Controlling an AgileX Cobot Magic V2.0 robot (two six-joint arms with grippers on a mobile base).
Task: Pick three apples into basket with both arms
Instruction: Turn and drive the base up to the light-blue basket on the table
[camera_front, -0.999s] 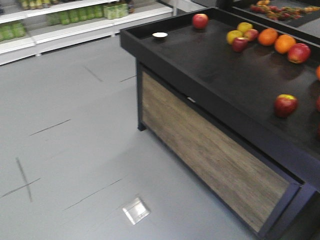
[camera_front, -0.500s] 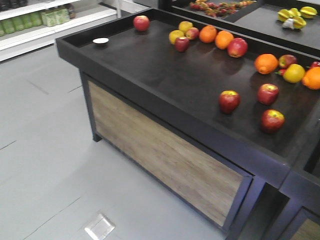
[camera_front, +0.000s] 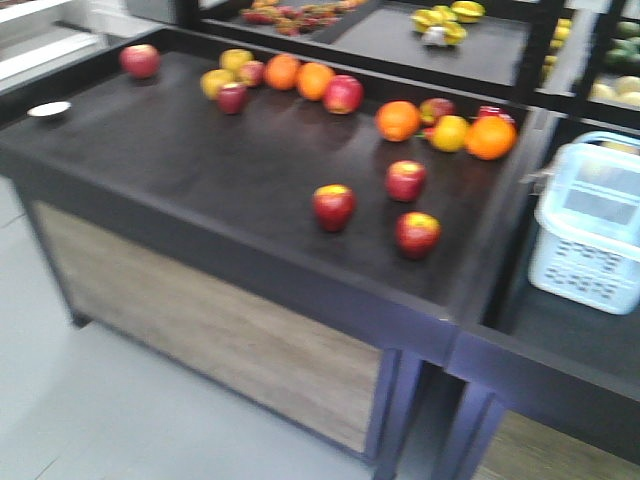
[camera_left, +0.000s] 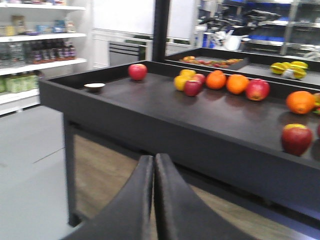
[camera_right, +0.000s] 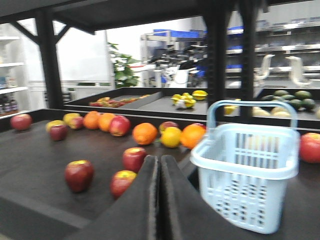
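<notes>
On the black desk, three dark red, yellow-topped apples lie left of the pale blue basket. The left end effector and the right end effector are clenched and empty, pointing roughly level across the desk.

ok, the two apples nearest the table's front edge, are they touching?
Apart. In the front-facing view the left apple and the right apple have bare black tabletop between them; the right wrist view shows the same gap.

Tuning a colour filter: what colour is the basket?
The basket is pale blue-white, clearest in the right wrist view.
</notes>
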